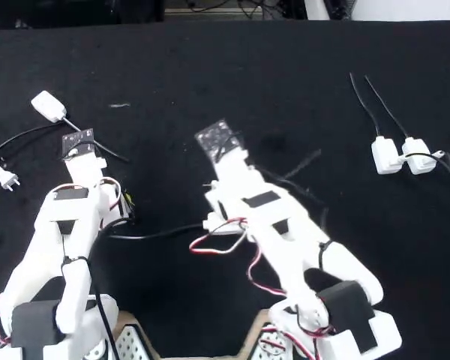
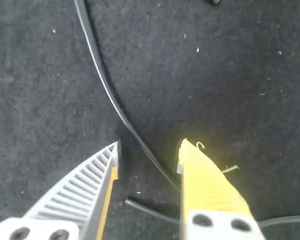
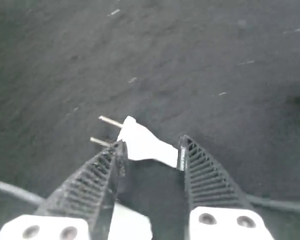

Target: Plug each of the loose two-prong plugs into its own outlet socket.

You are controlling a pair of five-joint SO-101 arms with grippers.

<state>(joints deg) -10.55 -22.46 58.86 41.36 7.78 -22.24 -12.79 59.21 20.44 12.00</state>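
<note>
Robot lab: blk-cloth bench [image 1: 285,67]

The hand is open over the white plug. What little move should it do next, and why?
Probably line up with and close on the white plug on the black table. The right hand looks part open around its body, with the prongs free and pointing sideways at bare table, so it likely must grip the plug before plugging in.

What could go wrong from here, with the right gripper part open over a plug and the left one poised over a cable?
1. The right gripper is part open over the white plug, which lies crosswise at its fingertips, prongs pointing off to one side. Gripped like this, the plug may pivot or slip under insertion force.
2. The left gripper stands open astride a black cable. Closing there would likely pinch the cable and drag whatever is attached to it.
</note>
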